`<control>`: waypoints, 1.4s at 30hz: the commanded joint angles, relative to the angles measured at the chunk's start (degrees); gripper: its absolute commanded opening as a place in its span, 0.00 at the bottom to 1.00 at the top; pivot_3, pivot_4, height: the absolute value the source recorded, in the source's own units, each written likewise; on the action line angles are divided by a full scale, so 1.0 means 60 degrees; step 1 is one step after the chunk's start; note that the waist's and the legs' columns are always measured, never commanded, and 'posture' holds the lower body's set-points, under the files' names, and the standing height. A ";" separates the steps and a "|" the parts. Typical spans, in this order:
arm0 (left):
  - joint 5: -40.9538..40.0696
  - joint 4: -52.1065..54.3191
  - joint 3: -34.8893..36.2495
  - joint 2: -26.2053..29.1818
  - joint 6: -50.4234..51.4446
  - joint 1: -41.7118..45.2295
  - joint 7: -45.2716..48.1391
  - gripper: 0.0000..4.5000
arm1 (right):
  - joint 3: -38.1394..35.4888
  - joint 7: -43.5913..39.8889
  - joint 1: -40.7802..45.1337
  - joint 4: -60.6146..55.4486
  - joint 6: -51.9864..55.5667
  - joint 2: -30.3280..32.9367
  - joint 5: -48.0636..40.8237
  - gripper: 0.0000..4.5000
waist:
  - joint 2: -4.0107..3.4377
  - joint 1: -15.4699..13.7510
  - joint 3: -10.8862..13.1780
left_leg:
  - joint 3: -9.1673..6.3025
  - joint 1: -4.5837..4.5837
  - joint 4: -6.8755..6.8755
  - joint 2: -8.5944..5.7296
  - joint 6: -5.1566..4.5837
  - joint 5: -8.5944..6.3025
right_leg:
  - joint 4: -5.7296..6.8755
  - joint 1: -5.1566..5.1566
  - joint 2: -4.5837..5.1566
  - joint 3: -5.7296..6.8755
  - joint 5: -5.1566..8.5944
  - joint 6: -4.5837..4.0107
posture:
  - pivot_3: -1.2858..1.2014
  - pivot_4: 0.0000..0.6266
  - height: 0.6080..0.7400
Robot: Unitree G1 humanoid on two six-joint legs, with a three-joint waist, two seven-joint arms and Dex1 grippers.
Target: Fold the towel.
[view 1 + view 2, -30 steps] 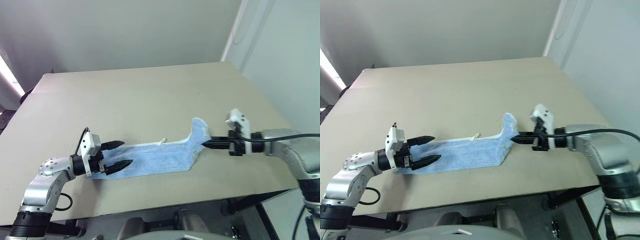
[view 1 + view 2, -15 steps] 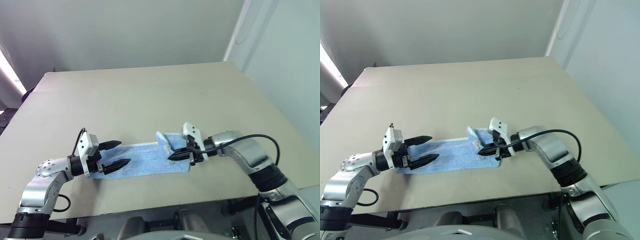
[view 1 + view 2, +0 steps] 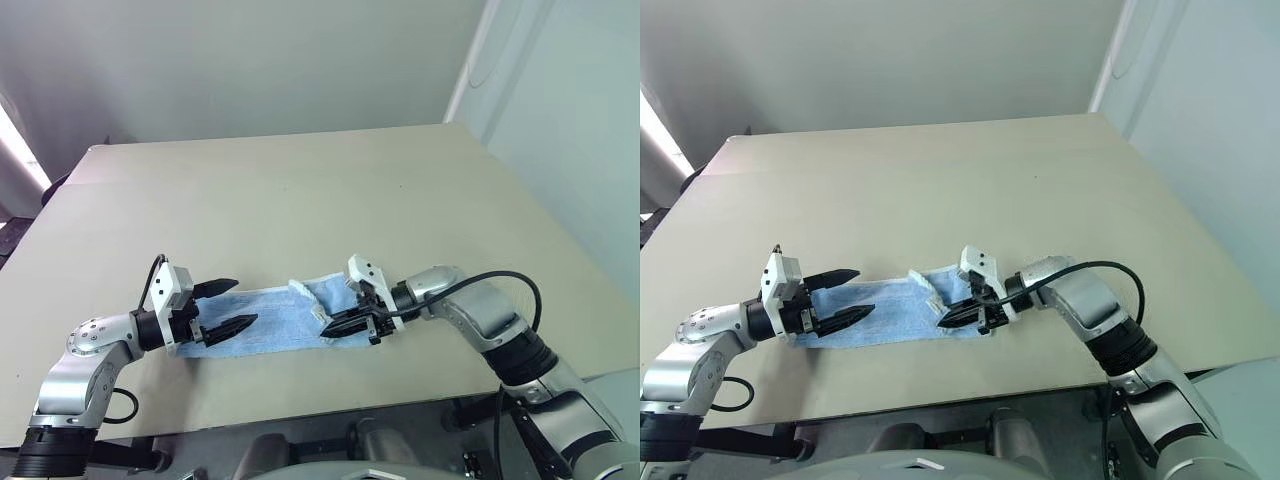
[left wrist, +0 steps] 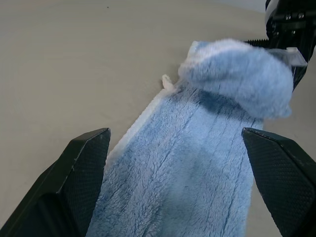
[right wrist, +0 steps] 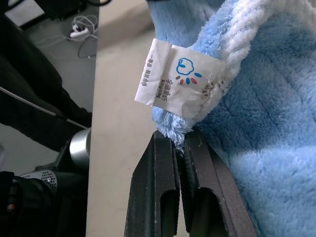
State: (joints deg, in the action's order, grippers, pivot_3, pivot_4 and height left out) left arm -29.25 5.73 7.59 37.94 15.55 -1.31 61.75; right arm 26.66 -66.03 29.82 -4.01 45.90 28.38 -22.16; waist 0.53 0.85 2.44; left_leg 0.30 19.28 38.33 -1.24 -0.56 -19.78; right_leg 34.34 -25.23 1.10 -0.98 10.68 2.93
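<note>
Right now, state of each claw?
Left claw: open, one finger on each side of the towel end, holding nothing.
Right claw: shut on the towel's folded-over end.

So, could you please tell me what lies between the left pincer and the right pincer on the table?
The towel: in the left eye view its flat stretch runs from the open left pincer to the right pincer, shut on its folded-over end.

A bare test room or lab is showing here, not a home. A plain beige table is standing against blank grey walls, with a white conduit running up the corner. Beyond the table edge, loose cables are lying on a grey floor beside dark equipment.
</note>
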 commanded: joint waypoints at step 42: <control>-0.0335 -0.1473 0.1670 0.0736 0.1976 -0.0322 -0.0814 1.00 | -0.0830 0.1950 -0.0578 0.3447 -0.5545 -0.2272 0.2742 0.72 | 0.0005 0.0258 0.0001 | -0.0015 -0.0160 0.0134 0.0023 0.0046 0.0027 | 0.0145 0.0135 -0.0041 -0.0009 0.0033 -0.0037 | 0.52 0.00 1.00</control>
State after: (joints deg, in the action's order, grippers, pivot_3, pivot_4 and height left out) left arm -30.53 -3.19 15.94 41.80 27.18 -4.34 57.02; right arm 23.07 -53.99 25.69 18.94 11.69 14.78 -4.84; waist 0.56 2.40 2.45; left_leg 0.21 18.35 39.13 -1.11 -0.29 -19.62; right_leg 35.20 -24.45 0.87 -1.04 10.87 2.71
